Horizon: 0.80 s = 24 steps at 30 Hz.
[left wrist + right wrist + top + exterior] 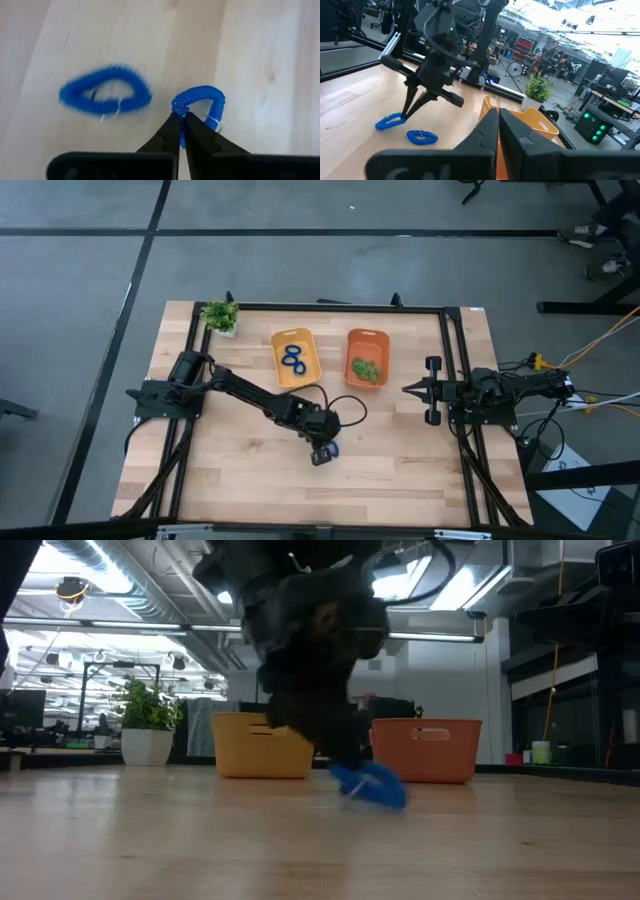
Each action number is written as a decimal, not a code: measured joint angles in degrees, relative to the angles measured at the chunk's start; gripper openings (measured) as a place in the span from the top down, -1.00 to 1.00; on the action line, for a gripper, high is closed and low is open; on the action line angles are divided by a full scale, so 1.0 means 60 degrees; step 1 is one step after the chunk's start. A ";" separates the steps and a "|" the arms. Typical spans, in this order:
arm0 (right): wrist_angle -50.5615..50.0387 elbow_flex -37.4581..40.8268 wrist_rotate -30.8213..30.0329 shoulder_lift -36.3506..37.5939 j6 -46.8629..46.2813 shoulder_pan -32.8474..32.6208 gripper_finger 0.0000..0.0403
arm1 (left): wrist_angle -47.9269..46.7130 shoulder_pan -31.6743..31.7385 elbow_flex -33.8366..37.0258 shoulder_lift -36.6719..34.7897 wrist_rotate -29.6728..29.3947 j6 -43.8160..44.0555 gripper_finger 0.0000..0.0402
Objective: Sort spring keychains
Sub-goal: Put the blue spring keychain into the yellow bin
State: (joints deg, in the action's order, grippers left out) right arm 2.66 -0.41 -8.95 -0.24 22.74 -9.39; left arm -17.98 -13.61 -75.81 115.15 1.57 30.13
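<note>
The left gripper is down at the table near its middle front, its fingers pinched together on the edge of a blue spring keychain, which lies against the wood. A second blue keychain lies flat on the table just beside it, apart from the fingers. Farther back stand two bins side by side: the yellow bin on the left holds more blue keychains, and the orange bin on the right holds green keychains. A small potted plant sits at the far left corner. The right gripper waits at the right side of the table, its fingers closed on nothing
</note>
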 joint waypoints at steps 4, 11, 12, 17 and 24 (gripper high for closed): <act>0.0000 0.0001 0.0000 0.0001 0.0000 0.0000 0.92 | 0.0827 0.0021 0.0000 -0.0003 0.0026 -0.0261 0.97; 0.0000 0.0001 -0.0001 -0.0001 0.0001 -0.0001 0.92 | 0.1987 0.0044 -0.0004 -0.0003 -0.0541 -0.0799 0.98; 0.0000 0.0001 0.0000 0.0000 0.0002 -0.0001 0.92 | 0.2123 0.0044 -0.0004 -0.0003 -0.0688 -0.0872 0.98; 0.0000 0.0001 0.0000 0.0002 0.0000 0.0000 0.92 | 0.2404 0.0040 -0.0004 -0.0134 -0.1437 -0.0906 0.98; 0.0001 0.0001 -0.0004 -0.0001 0.0001 -0.0004 0.92 | 0.2731 0.0036 -0.0011 -0.0687 -0.2338 -0.1376 0.98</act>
State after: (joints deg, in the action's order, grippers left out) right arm 2.66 -0.40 -8.97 -0.25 22.75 -9.41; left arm -1.59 -13.39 -75.88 111.03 -12.46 21.87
